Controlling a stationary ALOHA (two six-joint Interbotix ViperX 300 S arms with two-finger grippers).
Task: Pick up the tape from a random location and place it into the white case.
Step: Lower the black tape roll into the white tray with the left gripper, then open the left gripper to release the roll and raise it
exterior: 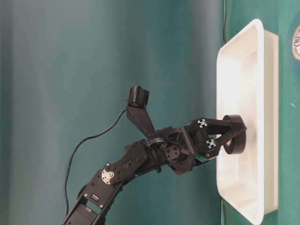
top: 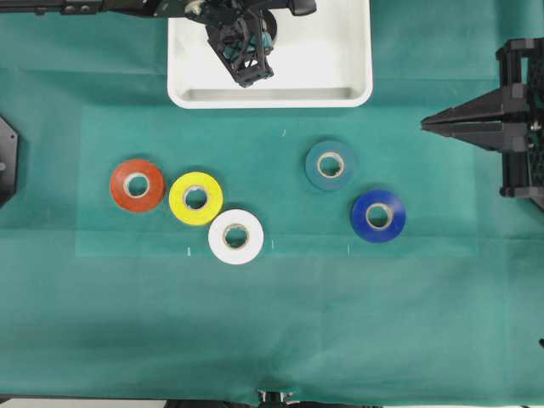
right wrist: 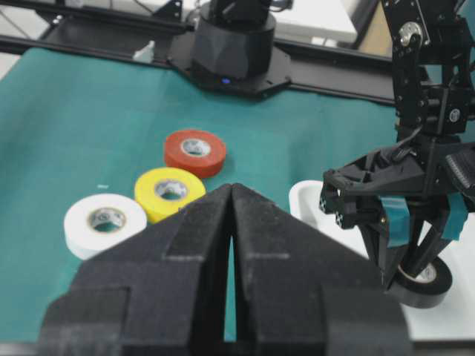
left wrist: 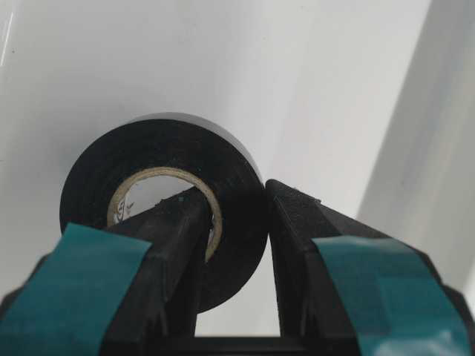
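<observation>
Gripping the tape (left wrist: pixel 159 200) through its wall, the left gripper (left wrist: pixel 234 245) has one finger (left wrist: pixel 167 252) inside the pale core and the other on the glossy black outer face. The roll hangs over the smooth floor of the white case (top: pixel 357 51), a shallow rectangular plastic tray with rounded corners and a raised rim; whether the roll touches the floor cannot be told.

Roll count on the desk (top: pixel 272 323), which is covered in matte teal cloth: five. One red roll (top: pixel 137 184), one yellow roll (top: pixel 195 198) and one white roll (top: pixel 235 236) lie in a diagonal chain; the dark teal roll (top: pixel 331 165) and the blue roll (top: pixel 378 216) lie apart on the right. All lie flat.

View differences: the overhead view hides the tape under the left arm. The table-level view shows the roll between the fingers against the case interior. The right wrist view shows the right gripper (right wrist: pixel 232 194) with its black, foam-textured fingers pressed together and empty, well clear of the case.
</observation>
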